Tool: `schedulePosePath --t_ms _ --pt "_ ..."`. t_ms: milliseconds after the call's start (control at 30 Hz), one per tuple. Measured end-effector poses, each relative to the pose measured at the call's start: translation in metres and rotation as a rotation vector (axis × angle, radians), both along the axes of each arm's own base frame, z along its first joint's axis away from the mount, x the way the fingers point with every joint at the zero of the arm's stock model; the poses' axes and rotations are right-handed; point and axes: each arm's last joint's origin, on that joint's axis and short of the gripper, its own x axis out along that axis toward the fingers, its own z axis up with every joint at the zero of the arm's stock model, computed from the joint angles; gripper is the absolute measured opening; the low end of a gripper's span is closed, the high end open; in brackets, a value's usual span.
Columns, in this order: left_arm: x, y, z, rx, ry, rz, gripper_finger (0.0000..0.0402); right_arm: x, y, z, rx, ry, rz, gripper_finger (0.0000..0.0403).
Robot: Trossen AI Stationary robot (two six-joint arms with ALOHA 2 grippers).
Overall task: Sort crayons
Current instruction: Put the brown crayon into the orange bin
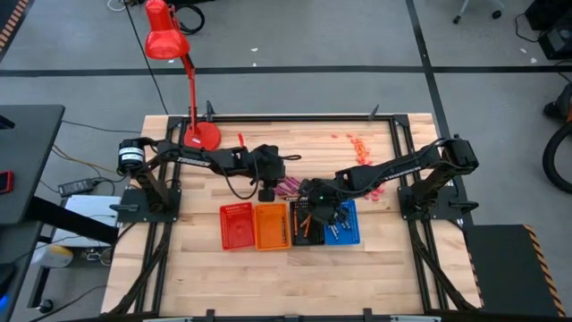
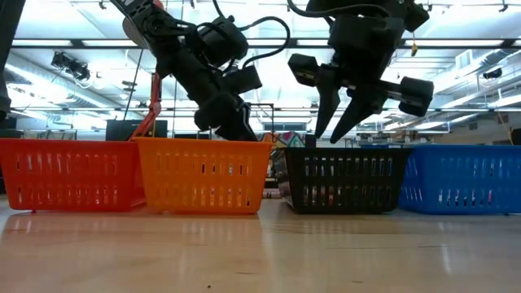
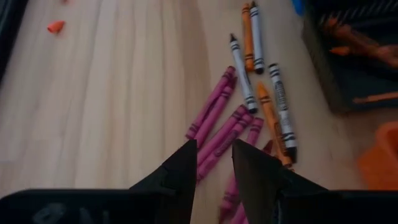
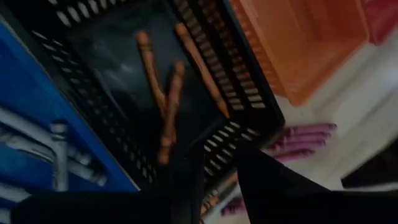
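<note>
Right tool [image 2: 338, 134] hangs over the black basket [image 2: 346, 179], fingers apart, apparently empty. Left tool [image 3: 214, 165], fingers apart, hovers over purple crayons [image 3: 214, 112] lying lengthwise toward 1 o'clock; nearer arm.

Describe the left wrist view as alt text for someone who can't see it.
The left tool, its two dark fingers slightly apart and empty, hangs over a loose cluster of magenta crayons on the wooden table. Beside them lie several grey crayons and orange crayons, with the corner of a black basket holding brownish-orange crayons at the edge.
</note>
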Motion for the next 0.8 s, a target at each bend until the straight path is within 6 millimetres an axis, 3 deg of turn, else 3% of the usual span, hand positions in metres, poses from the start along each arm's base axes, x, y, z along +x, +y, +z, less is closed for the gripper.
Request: schedulePosePath --t_ms 267,467,600,800 --pt "0.003 0.002 0.0 0.073 -0.013 -0.045 0.0114 -0.01 -0.017 0.005 -0.023 0.059 -0.184 0.009" --pt "0.004 0.001 -0.006 0.093 0.008 -0.072 0.0114 -0.022 -0.039 0.028 0.073 0.005 -0.32 0.0083" --pt "-0.006 -0.006 -0.003 0.067 0.095 -0.084 0.0114 -0.032 -0.05 0.043 0.158 -0.055 -0.348 0.0077" --pt "-0.027 -0.018 0.001 -0.034 0.259 -0.037 0.0114 -0.05 -0.06 0.042 0.159 -0.204 -0.364 0.0075"
